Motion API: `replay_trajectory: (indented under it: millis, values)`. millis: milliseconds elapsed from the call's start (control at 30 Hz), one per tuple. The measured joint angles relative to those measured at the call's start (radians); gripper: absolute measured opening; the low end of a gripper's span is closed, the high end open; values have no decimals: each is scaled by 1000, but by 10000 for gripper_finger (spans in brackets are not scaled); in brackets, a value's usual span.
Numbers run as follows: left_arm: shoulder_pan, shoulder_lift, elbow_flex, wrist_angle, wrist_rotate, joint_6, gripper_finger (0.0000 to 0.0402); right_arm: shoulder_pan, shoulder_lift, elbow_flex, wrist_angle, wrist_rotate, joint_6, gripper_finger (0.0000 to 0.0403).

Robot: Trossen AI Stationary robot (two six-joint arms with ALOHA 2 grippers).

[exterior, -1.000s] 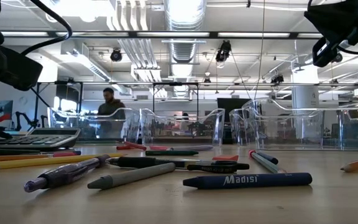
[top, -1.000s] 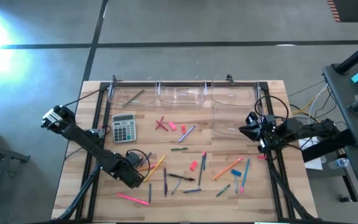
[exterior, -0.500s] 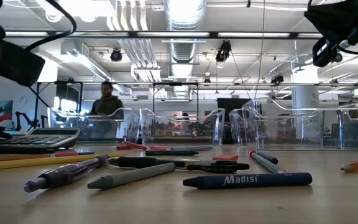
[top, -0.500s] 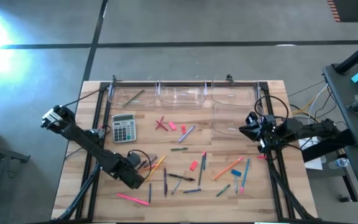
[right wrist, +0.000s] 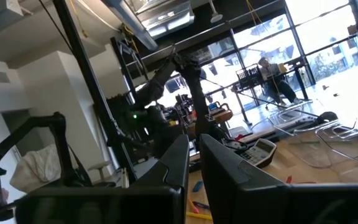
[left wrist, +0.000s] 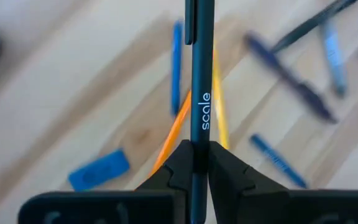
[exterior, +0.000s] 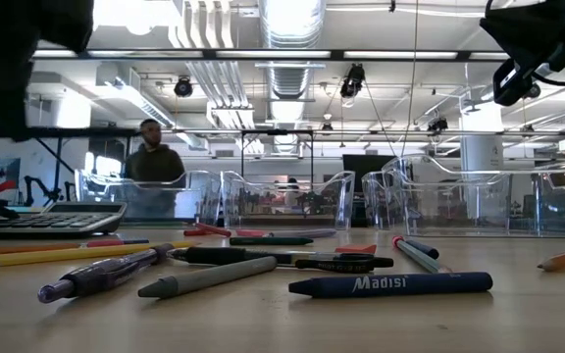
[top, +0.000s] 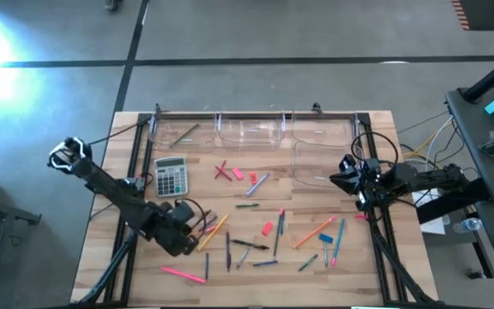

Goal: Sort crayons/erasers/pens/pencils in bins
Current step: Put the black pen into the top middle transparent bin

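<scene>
Table [top: 144, 266] | left fingers [left wrist: 194, 163] grip pen [left wrist: 200, 81], now lifted | right fingers [right wrist: 193, 163] closed

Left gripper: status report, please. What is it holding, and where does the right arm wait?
Left gripper shut on slim dark pen, raised above scattered sticks. Right gripper idle near table's right edge. Four clear plastic bins at back.
</scene>
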State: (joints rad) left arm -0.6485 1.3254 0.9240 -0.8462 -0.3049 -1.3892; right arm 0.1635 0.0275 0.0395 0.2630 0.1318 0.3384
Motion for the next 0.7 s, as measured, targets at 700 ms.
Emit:
replay_trajectory:
  millis: [700]
  values:
    - [327,-51,123,131,-50,623,15,0,0,0,0,0,-1,31]
